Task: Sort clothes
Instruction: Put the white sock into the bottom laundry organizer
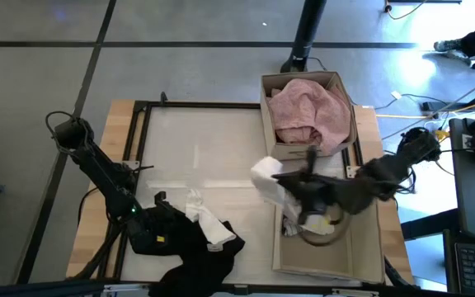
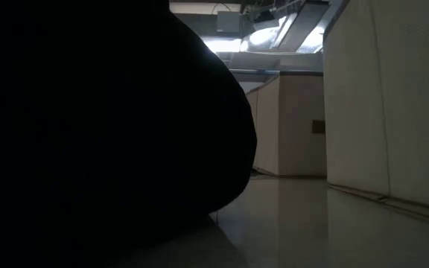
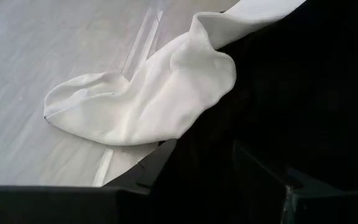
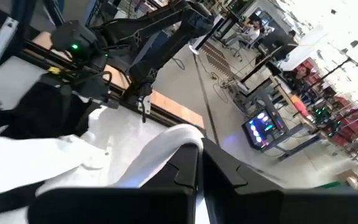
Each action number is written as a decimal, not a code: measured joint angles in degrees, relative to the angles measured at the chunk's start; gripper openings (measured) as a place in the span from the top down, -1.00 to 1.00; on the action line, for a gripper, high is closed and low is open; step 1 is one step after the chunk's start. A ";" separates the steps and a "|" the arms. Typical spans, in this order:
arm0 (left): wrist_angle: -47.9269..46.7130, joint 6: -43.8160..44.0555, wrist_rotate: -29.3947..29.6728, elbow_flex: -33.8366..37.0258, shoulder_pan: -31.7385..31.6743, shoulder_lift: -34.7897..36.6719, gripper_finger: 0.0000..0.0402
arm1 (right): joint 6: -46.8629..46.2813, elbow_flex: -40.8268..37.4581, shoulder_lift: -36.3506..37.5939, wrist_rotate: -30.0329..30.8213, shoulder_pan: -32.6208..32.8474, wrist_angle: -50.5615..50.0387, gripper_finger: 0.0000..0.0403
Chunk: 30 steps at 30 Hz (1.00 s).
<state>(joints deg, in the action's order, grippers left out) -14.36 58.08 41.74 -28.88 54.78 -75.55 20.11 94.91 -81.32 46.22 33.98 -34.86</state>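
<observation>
Writing shows nowhere: right fingers (image 1: 280, 183) pinch white garment (image 1: 265, 175) beside box (image 1: 368, 256).

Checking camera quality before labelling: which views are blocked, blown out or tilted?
Low view: mostly blacked out by a dark mass up against the lens, only boxes at right lit. High view: window glare at top right, table evenly lit. Right wrist view: tilted, white cloth bright. Left wrist view: black garment shows no detail.
</observation>
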 joint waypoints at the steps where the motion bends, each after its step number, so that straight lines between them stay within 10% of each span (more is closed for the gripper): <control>1: -0.01 0.00 0.01 0.00 0.00 0.00 0.27 | -1.72 0.00 0.92 1.01 1.11 -1.97 0.91; 19: 0.01 0.00 0.62 0.00 0.00 0.00 0.27 | -48.71 -0.58 4.57 -0.05 13.16 -40.34 0.91; 30: 0.00 0.00 0.89 0.00 -0.01 0.00 0.27 | -69.15 -12.28 4.57 -11.83 14.79 -42.77 0.91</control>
<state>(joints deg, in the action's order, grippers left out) -14.36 58.08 42.63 -28.88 54.77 -75.55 -49.04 82.63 -76.75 34.39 48.77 -77.63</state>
